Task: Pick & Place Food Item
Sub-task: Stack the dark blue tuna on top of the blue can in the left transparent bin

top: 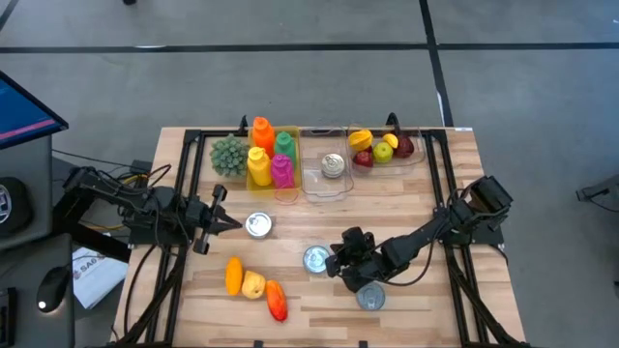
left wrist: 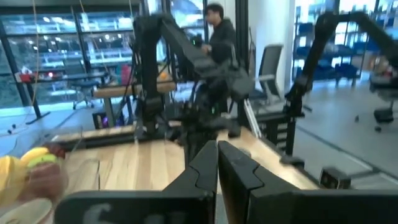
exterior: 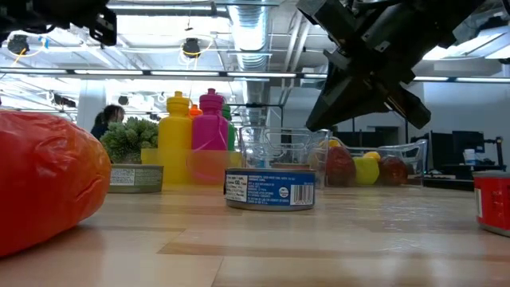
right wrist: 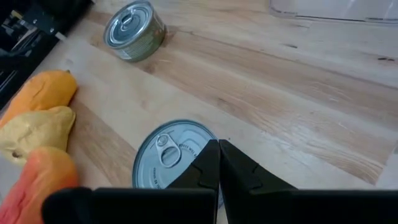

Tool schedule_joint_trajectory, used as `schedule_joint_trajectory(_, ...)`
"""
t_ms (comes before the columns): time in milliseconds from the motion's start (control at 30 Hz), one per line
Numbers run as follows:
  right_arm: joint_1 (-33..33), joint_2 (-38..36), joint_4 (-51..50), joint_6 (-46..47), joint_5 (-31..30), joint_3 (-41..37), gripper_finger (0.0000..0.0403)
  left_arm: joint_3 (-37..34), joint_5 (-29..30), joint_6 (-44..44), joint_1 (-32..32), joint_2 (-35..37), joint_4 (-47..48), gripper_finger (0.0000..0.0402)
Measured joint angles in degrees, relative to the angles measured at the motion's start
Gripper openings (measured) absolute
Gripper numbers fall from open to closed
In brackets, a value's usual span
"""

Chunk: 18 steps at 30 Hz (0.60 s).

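My right gripper (top: 336, 261) is shut and hovers just above a silver-lidded tin can (top: 316, 259) with a blue label (exterior: 269, 189), which stands on the table. In the right wrist view the shut fingertips (right wrist: 217, 148) sit over the near rim of that can (right wrist: 168, 155). Three soft food pieces lie side by side near the front edge: orange (top: 232, 275), yellow (top: 253, 284) and red (top: 277, 300). My left gripper (top: 230, 223) is shut and is moving high above the table near a second can (top: 258, 224).
A third can (top: 370, 298) stands under the right arm. At the far edge are a yellow tray (top: 253, 182) with coloured bottles and a green vegetable, a clear bin (top: 324, 186) holding a can, and a clear bin (top: 418, 158) of fruit. Bare wood lies mid-table.
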<state>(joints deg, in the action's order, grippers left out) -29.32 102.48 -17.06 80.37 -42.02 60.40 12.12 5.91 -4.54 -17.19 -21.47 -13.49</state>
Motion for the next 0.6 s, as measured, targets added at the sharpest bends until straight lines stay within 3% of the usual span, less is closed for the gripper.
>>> schedule_joint_trajectory(367,0.0,0.0,0.0,-1.4,0.0,0.0,0.0000,0.0,0.0,0.2,0.0,-0.4,-7.1,0.0002)
schedule_joint_trajectory(600,0.1,0.0,0.0,-1.5,0.0,0.0,0.0000,0.0,0.0,5.2,0.0,-9.8,-3.5,0.0002)
